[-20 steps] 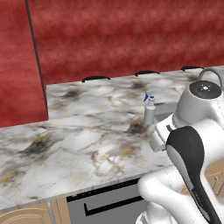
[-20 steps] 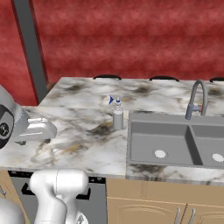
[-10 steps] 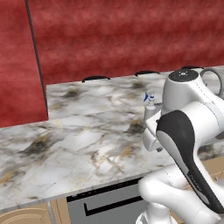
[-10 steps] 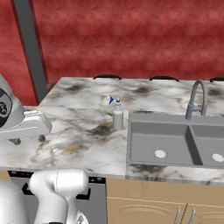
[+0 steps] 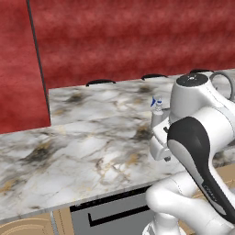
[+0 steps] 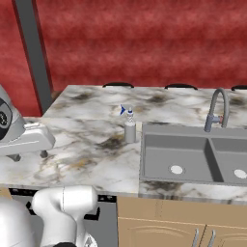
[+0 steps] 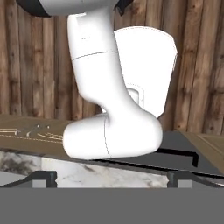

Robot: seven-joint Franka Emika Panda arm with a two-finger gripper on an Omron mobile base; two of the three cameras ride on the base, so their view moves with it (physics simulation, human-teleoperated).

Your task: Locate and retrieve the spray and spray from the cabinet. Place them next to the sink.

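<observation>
One spray (image 6: 130,130) stands upright on tabletop (image 6: 91,154) just beside sink (image 6: 193,161) — you have it placed. Gripper released, empty — free for second spray.

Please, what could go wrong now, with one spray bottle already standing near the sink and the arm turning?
1. The spray bottle stands upright close to the sink's left rim; a wide swing of the arm could knock it over or into the basin.
2. The open pincer faces back toward the robot's own body, so it could brush that while turning.
3. The faucet rises over the sink and could be hit.
</observation>
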